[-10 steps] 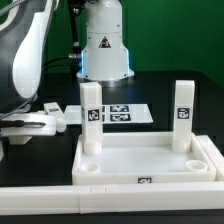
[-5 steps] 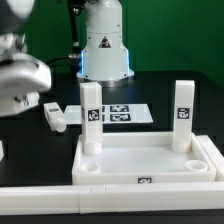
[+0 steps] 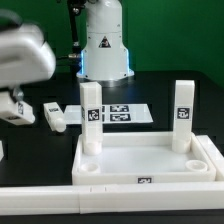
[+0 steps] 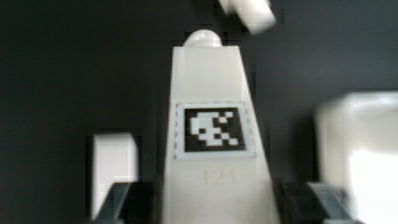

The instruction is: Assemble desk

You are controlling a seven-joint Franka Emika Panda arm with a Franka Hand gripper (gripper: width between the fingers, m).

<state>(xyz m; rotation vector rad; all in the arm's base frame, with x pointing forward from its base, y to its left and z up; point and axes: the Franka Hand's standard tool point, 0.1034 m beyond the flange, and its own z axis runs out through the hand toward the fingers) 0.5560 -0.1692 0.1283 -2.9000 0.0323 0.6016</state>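
On the matte black bench [image 3: 40, 150], the desk's white plastic panel [image 3: 140, 160] is lying flat. It is a broad rectangle with a raised rim and round sockets showing at its near corners. Two square-sided block legs are standing upright at its far corners: the left upright leg [image 3: 91, 120] on the exterior view's left and the right upright leg [image 3: 182, 115] on that view's right. Each is carrying a black-and-white square tag about halfway up. Behind the panel, the thin, flat marker board [image 3: 125, 113] is lying on the bench. A loose leg [image 3: 55, 115] is lying on its side just beside the board, towards the exterior view's left. At that view's left edge the end effector [image 3: 14, 106] is hanging blurred above the bench, well apart from the panel. The wrist view shows the held leg [image 4: 214, 120], a smooth white bar with a rounded tip and a tag on its face. The dark fingers [image 4: 121, 200] are closing tight against both its flanks, gripping it.
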